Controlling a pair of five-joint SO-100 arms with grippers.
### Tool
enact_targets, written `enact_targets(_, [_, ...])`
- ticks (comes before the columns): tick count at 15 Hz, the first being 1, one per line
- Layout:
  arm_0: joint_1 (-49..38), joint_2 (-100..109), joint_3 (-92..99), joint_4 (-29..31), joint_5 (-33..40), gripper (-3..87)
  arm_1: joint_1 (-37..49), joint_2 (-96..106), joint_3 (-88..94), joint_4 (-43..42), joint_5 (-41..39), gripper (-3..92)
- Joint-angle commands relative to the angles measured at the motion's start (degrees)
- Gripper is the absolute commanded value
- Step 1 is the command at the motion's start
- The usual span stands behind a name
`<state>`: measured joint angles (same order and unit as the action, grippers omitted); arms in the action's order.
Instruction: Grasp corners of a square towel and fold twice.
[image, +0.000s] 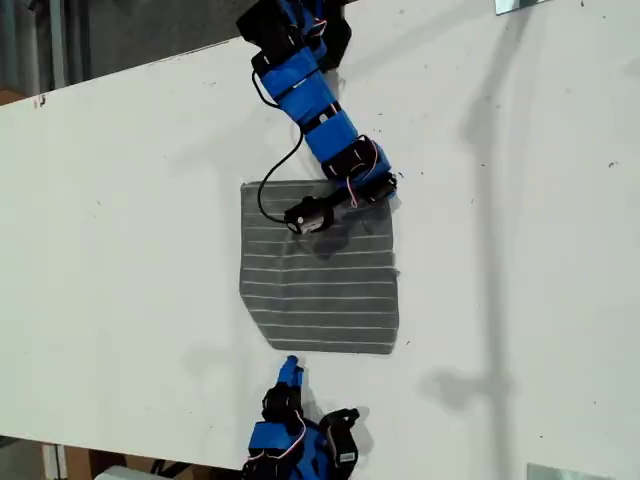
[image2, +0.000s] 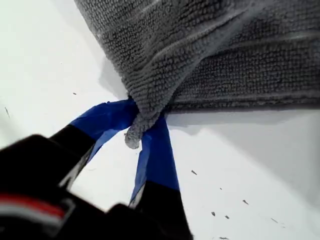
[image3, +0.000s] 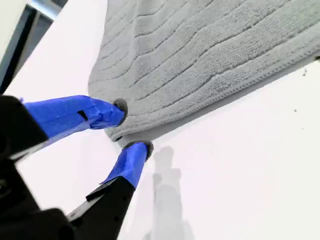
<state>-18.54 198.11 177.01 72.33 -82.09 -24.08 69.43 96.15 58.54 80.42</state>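
Note:
The grey striped towel (image: 320, 290) lies flat in the middle of the white table (image: 120, 250). My first gripper (image: 385, 190) reaches in from the far side of the table. It is shut on the towel's corner at the exterior view's upper right. In the first wrist view the pinched corner tip (image2: 134, 137) pokes out between the blue fingers of the first gripper (image2: 146, 116), with the towel (image2: 210, 55) lifted slightly there. My second gripper (image: 290, 368) is open at the towel's near edge. In the second wrist view a corner of the towel (image3: 200, 55) lies between that gripper's (image3: 129, 127) parted fingertips.
A black cable (image: 268, 195) and the first arm's wrist camera (image: 310, 215) hang over the towel's far part. Metal pieces show at the exterior view's upper right (image: 520, 5) and lower right (image: 560, 472). The table's far edge runs across the exterior view's upper left.

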Motion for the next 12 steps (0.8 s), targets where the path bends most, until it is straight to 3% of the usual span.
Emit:
enact_targets(1, [4.3,-6.0,-13.2,7.0,-1.3,11.5,0.5,-0.2,-0.4,-0.4,-0.2,-0.1])
enact_targets(3, [11.8,-32.9,-31.2,7.6,-0.9,12.6,1.1,-0.1,-1.3,0.9,-0.8,-0.1])
enact_targets(4, [16.1,-48.3,-37.1,4.4,-1.8,13.3,0.9,-0.1,-2.5,2.5,-1.1,-0.1])
enact_targets(7, [29.1,-76.4,-42.0,-14.2,-6.5,17.2,0.1,-0.4,-2.6,2.8,-1.0,-0.1])
enact_targets(10, [37.2,-80.6,-35.2,-35.5,-8.3,19.1,-0.3,-0.5,-2.7,2.8,-1.1,-0.1])
enact_targets(12, [39.6,-80.3,-34.7,-37.3,-10.1,19.3,-0.2,-0.9,-2.7,2.6,-1.1,-0.1])
